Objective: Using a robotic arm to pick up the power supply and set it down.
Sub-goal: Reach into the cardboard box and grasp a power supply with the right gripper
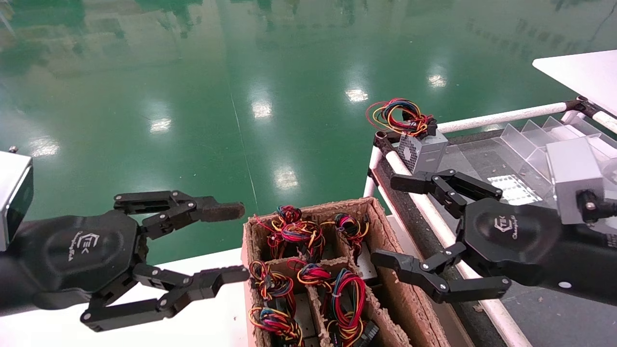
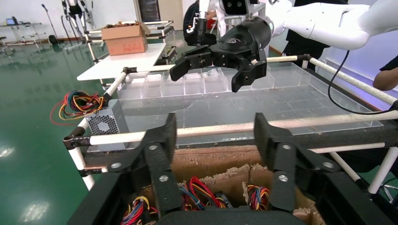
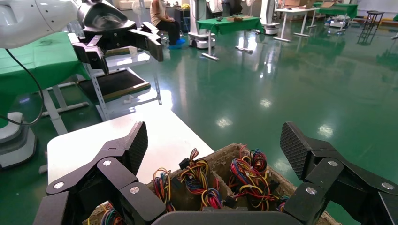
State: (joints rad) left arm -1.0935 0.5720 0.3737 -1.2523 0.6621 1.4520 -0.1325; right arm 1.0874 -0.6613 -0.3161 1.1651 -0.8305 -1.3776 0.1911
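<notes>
Both of the robot's arms hang out over a brown, ragged-edged cardboard crate (image 1: 424, 308) split by dividers into cells, and each cell I can see into holds a knot of red, yellow, blue and black wires. The right black two-finger linkage gripper with the white logo (image 1: 383, 220) is above the crate's right edge, its fingers spread wide with nothing between them; one finger reaches toward the white-railed rack, the other lies over the crate wall. From its own wrist camera the right gripper (image 3: 213, 145) looks down past its ribbed pads onto the wire bundles below. The left black gripper with the brownish worn fingertip pad (image 1: 243, 243) is held just to the left of the crate, above a white tabletop (image 1: 207, 318), and its fingers are spread apart and empty too; in its wrist view (image 2: 213, 133) it faces the rack's white rail. The small grey sheet-metal power supply boxes (image 1: 301, 308) sit down in the crate's cells under their wire knots, mostly hidden, and neither gripper touches one. On the far left corner of the rack's clear tray (image 1: 482, 154) stands a separate grey box with a perforated vent and a wide loose loop of coloured wire (image 1: 424, 152), just beyond the right gripper's upper finger.
</notes>
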